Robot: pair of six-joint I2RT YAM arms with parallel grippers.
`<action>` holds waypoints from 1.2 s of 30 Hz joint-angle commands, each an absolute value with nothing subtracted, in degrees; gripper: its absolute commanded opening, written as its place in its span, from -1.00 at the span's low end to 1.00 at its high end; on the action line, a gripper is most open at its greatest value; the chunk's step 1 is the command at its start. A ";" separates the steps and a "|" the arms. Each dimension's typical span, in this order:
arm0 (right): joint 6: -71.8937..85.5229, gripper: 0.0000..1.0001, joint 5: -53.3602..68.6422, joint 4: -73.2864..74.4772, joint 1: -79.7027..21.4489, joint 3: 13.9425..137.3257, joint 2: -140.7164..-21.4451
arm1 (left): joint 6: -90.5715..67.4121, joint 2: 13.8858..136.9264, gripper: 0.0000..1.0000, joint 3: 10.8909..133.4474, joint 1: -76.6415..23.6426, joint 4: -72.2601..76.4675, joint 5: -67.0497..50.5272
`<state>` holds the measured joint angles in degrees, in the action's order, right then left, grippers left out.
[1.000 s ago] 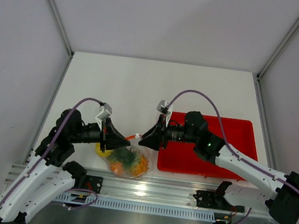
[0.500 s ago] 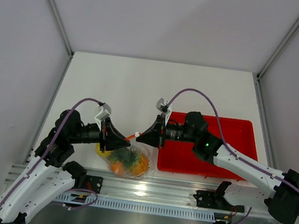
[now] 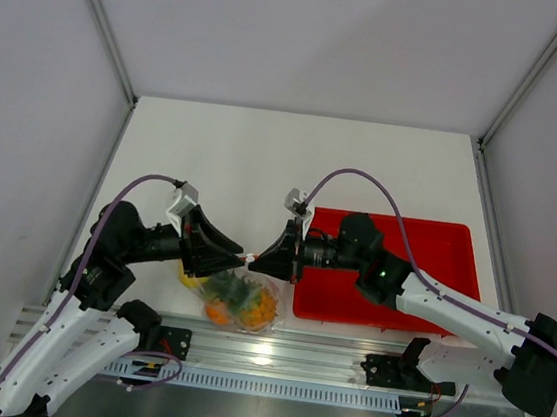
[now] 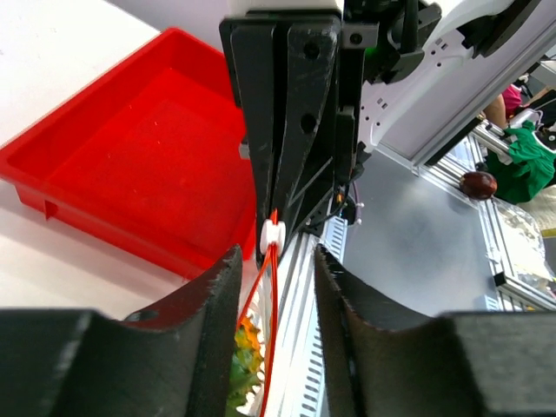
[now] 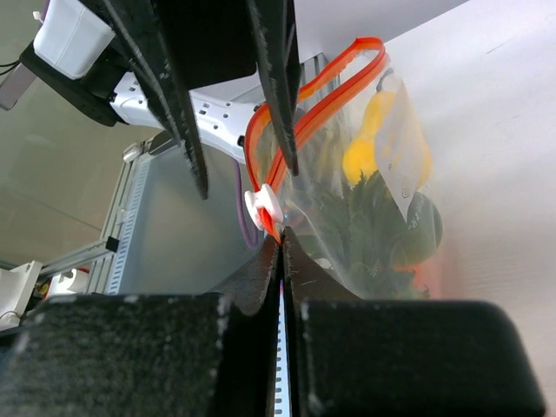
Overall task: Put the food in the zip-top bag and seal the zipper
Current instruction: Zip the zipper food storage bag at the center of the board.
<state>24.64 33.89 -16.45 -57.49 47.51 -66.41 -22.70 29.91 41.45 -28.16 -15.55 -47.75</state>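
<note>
- Clear plastic zip-top bag (image 3: 275, 295), toy fruits (image 3: 234, 304) inside, at the white table's (image 3: 264, 157) near edge beside red rectangular tray (image 3: 391, 282).
- Right gripper (image 5: 281, 240): closed, pinching orange-red zipper strip (image 5: 372, 43).
- Left gripper (image 4: 274, 265): fingers parted astride that strip, seemingly not touching it.

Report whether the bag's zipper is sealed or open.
Open. In the right wrist view the zipper shows two strips bowed apart in a loop, joined only at the white slider.

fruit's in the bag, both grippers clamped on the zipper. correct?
Only the right gripper is clamped on the zipper. The left wrist view shows the left gripper open, fingers either side of it. The fruit is in the bag.
</note>
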 commanded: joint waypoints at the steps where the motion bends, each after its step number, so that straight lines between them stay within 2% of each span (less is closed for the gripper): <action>1: 25.93 -1.00 32.52 -18.46 -58.53 50.27 -65.83 | -25.22 30.41 -0.20 41.49 -28.39 -8.89 -48.60; 20: 30.59 -1.00 31.82 -22.15 -58.98 50.63 -67.24 | -26.28 31.55 -0.17 38.15 -28.39 -5.98 -50.10; 26: 30.94 -1.00 31.64 -22.59 -58.98 50.63 -67.32 | -25.84 31.38 -0.37 37.71 -28.39 -6.24 -49.40; 29: 30.94 -1.00 31.55 -22.50 -59.06 50.63 -67.50 | -25.93 31.29 -0.59 38.05 -28.39 -6.33 -49.04; 32: 31.29 -1.00 31.29 -23.99 -59.06 50.10 -67.76 | -26.63 31.03 -0.95 38.06 -28.39 -5.72 -48.69; 36: 32.52 -1.00 30.41 -27.94 -59.06 47.47 -67.50 | -27.25 31.02 -0.99 37.62 -28.39 -5.18 -47.73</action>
